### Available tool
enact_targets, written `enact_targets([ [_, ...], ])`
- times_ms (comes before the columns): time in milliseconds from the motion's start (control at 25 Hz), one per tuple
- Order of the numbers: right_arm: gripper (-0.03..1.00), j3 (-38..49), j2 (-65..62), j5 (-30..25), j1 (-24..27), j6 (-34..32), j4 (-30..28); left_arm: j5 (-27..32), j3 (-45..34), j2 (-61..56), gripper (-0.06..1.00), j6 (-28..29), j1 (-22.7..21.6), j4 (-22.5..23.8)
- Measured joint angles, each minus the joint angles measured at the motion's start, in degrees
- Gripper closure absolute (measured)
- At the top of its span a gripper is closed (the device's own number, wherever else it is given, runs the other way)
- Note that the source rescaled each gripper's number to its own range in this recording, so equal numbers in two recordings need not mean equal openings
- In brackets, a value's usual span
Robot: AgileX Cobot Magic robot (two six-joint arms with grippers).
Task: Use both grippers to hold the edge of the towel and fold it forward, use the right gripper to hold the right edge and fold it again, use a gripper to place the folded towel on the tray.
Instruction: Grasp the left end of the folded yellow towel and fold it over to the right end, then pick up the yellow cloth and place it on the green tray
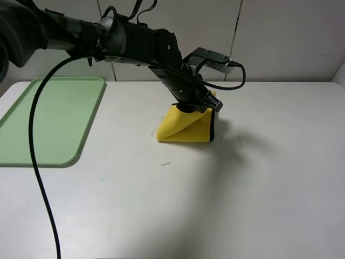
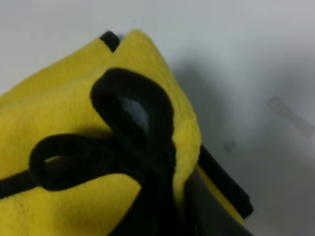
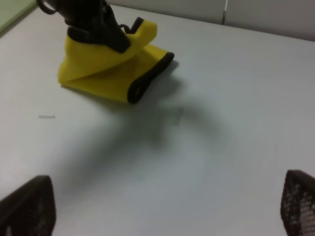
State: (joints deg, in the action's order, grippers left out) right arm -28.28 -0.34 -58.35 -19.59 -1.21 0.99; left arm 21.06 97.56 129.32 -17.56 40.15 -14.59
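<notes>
The folded yellow towel (image 1: 186,128) lies mid-table, its top part lifted into a tent. My left gripper (image 1: 193,104) reaches across from the left and is shut on the towel's upper fold. The left wrist view shows the yellow cloth (image 2: 74,113) up close with its black loop (image 2: 133,142) bunched at the jaws. The right wrist view shows the towel (image 3: 106,73), its black edge (image 3: 147,78) and the left gripper (image 3: 98,29) from a distance. My right gripper (image 3: 162,204) is open and empty, well away from the towel. The pale green tray (image 1: 54,121) lies at the far left, empty.
A small strip of tape (image 1: 165,163) lies on the white table in front of the towel. The left arm's black cable (image 1: 38,162) hangs down over the table's left side. A tiled wall (image 1: 269,38) stands behind the table.
</notes>
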Motion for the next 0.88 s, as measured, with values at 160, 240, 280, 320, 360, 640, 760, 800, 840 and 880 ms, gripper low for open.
enact_targets([
  [160, -0.03, 0.00, 0.00, 0.00, 0.00, 0.00, 0.00, -3.37, 0.00, 0.67, 0.92, 1.26, 0.11, -0.05],
  [240, -0.03, 0.00, 0.00, 0.00, 0.00, 0.00, 0.00, -4.15, 0.00, 0.74, 0.92, 2.81, 0.11, -0.05],
  [280, -0.03, 0.00, 0.00, 0.00, 0.00, 0.00, 0.00, -4.45, 0.00, 0.74, 0.89, 3.34, 0.11, -0.05],
  [320, -0.03, 0.00, 0.00, 0.00, 0.00, 0.00, 0.00, -4.99, 0.00, 0.74, 0.85, 3.35, 0.16, -0.05],
  [360, -0.03, 0.00, 0.00, 0.00, 0.00, 0.00, 0.00, -5.55, 0.00, 0.74, 0.76, 3.26, 0.15, -0.05],
  [640, -0.03, 0.00, 0.00, 0.00, 0.00, 0.00, 0.00, -11.27, 0.00, 0.74, 0.00, -0.11, 0.86, -0.23],
  [760, -0.03, 0.00, 0.00, 0.00, 0.00, 0.00, 0.00, -12.63, 0.00, 0.74, -0.04, -0.11, 1.06, -0.23],
  [800, -0.03, 0.00, 0.00, 0.00, 0.00, 0.00, 0.00, -12.70, 0.00, 0.74, -0.05, -0.11, 1.06, -0.23],
  [840, -0.03, 0.00, 0.00, 0.00, 0.00, 0.00, 0.00, -12.70, 0.00, 0.68, -0.05, -0.11, 1.06, -0.23],
  [880, -0.03, 0.00, 0.00, 0.00, 0.00, 0.00, 0.00, -12.46, 0.00, 0.62, -0.05, -0.11, 1.06, -0.23],
])
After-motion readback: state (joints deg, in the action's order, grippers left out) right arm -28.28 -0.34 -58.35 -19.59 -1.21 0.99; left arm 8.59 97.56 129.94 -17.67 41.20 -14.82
